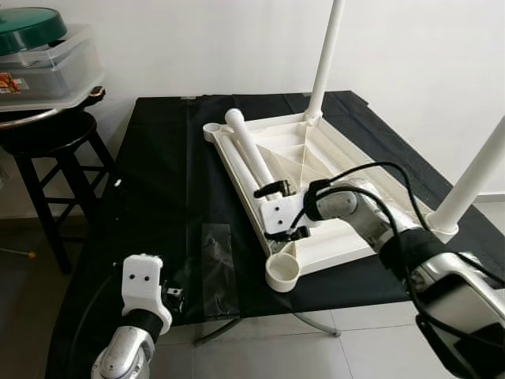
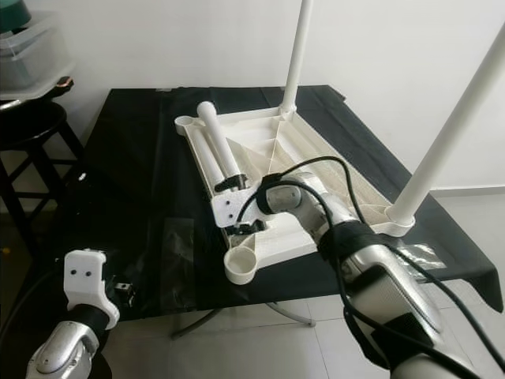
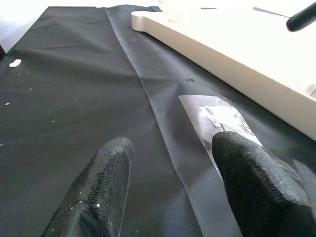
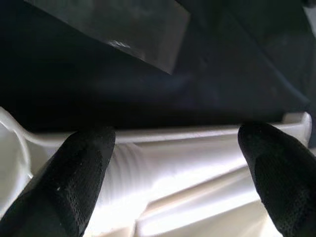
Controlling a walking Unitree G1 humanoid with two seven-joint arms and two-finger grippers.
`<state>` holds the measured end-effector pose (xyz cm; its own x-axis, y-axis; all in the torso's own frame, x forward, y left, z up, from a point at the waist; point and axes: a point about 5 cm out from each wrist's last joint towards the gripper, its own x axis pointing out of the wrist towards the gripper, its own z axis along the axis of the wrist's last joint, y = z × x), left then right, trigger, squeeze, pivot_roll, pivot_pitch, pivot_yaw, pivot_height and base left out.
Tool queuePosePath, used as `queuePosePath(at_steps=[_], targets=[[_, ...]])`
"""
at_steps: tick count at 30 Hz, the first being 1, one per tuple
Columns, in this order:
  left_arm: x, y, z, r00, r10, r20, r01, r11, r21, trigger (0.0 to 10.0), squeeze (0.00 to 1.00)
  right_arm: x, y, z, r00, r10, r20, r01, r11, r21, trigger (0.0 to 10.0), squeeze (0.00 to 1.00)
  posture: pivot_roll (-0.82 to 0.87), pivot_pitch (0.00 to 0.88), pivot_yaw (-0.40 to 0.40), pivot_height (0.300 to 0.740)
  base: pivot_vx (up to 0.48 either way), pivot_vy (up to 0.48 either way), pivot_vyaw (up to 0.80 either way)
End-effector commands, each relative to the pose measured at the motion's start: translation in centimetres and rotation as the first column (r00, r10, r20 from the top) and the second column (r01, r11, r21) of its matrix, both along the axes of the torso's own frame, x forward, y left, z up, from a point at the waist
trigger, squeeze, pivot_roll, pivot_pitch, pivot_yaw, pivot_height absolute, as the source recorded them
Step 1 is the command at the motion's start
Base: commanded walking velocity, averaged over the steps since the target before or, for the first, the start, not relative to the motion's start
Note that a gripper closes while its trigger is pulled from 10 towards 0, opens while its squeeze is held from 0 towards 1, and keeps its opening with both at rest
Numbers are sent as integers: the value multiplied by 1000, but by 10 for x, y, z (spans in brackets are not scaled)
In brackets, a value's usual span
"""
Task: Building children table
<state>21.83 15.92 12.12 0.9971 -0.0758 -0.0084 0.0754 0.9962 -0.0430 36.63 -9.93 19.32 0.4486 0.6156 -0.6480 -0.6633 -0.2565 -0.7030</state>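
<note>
**My right end effector spread over the loose leg**

Left eye view: the white tabletop [image 1: 316, 170] lies upside down on the black worktop [image 1: 158, 166]. Two legs stand upright in it, one at the far corner [image 1: 326, 55] and one at the right corner [image 1: 473, 178]. A loose leg [image 1: 248, 150] lies along the tabletop's left edge. My right end effector [image 1: 286, 212] is over the near end of that leg, fingers apart, spaced along its length. The near corner socket [image 1: 282, 272] is unfilled. My left end effector [image 1: 170, 296] hangs low at the worktop's near left edge, beside a clear plastic bag [image 1: 215, 268]. A stool [image 1: 47, 150] with a plastic box [image 1: 43, 67] on it stands to the left.

Right eye view: the same layout; my right arm [image 2: 371, 276] reaches in from the near right.

Left wrist view: my left fingers [image 3: 98, 192] are open above the black cloth, with the bag just beside one tip.

Right wrist view: my right fingers [image 4: 74, 182] are spread wide along the loose leg.
</note>
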Motion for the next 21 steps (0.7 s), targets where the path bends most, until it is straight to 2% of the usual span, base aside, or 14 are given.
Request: queuePosePath(at_steps=[1,3,7,21], targets=[[-1,0,-3,1000,-6,-21,7,1000,6,10000,0,0,-9,-12,998,-28,-53,26,999,-47,10000,0,72,63,9,740,0,0,0],[-1,0,-2,1000,-6,-21,6,1000,7,10000,0,-3,-11,-15,995,-18,-95,11,997,-76,10000,0,74,66,9,740,0,0,0],[-1,0,-2,1000,-4,-21,5,1000,7,10000,0,-4,-12,-16,993,-20,-115,10,996,-86,10000,0,74,65,6,740,0,0,0],[0,0,-1,1000,-2,-18,2,1000,5,10000,0,2,-26,-5,994,-57,-90,43,986,-158,10000,0,67,62,6,740,0,0,0]])
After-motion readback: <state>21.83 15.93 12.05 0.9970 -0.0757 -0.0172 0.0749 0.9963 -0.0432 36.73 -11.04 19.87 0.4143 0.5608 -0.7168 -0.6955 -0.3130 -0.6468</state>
